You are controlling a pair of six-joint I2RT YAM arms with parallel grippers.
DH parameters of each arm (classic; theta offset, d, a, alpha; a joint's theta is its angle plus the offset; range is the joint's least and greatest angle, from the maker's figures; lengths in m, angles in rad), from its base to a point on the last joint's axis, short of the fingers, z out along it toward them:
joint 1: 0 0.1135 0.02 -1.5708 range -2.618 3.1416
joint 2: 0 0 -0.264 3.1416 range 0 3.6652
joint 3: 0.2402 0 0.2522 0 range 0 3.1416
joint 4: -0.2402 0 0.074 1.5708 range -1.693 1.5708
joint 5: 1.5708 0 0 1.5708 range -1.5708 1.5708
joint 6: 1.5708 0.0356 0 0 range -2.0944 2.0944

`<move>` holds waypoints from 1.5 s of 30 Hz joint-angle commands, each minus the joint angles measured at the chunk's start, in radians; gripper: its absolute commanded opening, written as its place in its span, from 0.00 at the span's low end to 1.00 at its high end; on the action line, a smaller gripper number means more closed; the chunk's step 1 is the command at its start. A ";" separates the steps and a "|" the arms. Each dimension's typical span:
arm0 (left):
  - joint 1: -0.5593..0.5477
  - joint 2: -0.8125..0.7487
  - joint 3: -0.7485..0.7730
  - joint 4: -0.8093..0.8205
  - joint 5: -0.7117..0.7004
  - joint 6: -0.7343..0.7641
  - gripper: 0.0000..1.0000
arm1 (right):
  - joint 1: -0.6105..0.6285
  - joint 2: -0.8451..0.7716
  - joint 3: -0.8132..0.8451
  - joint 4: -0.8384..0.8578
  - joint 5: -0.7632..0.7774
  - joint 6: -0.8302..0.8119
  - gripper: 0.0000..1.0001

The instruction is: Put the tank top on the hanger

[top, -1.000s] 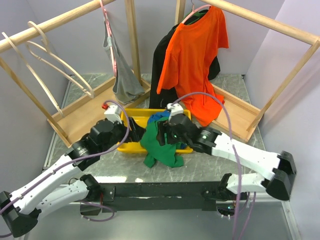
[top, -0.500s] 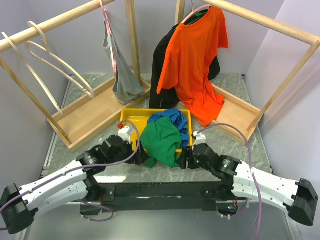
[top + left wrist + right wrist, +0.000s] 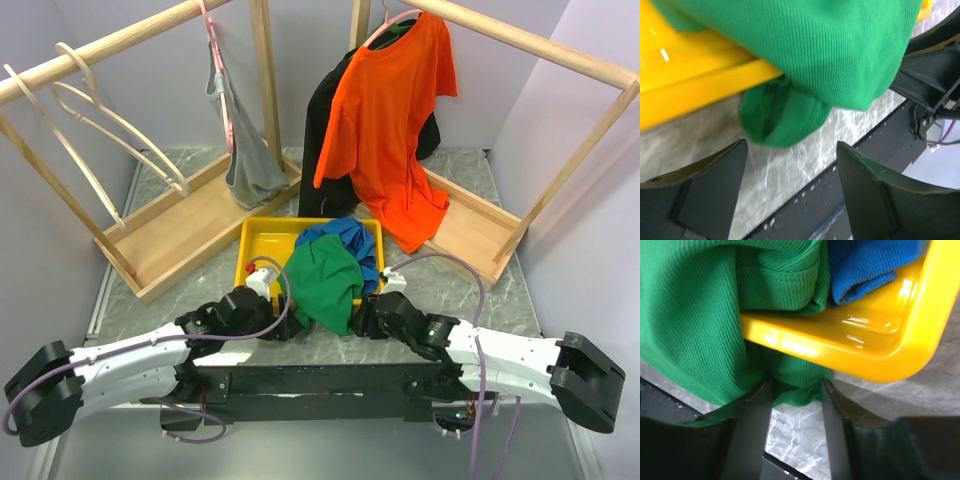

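The tank top (image 3: 322, 283) lay bunched over the near rim of the yellow bin (image 3: 258, 240), its lower fold on the worktop (image 3: 455, 165), against the blue garment (image 3: 345, 238) and well apart from the wooden hanger (image 3: 150, 143) on the left rail (image 3: 110, 45). The left pincer (image 3: 790, 150) stood wide and empty beside that fold; the right pincer (image 3: 796, 387) was narrow with hem at its tips, grip not determinable. Judged risk: a pinch on one loose layer could slip, or drag the blue garment out.
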 commanded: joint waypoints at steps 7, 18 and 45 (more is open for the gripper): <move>-0.056 0.196 0.011 0.255 -0.018 0.005 0.20 | -0.003 -0.029 0.009 0.057 0.053 0.047 0.11; -0.080 -0.152 0.303 -0.130 -0.213 0.112 0.01 | -0.003 -0.270 0.278 -0.224 0.188 -0.115 0.00; -0.080 0.140 1.489 -0.177 -0.379 0.594 0.01 | -0.001 0.124 1.712 -0.322 0.521 -0.760 0.00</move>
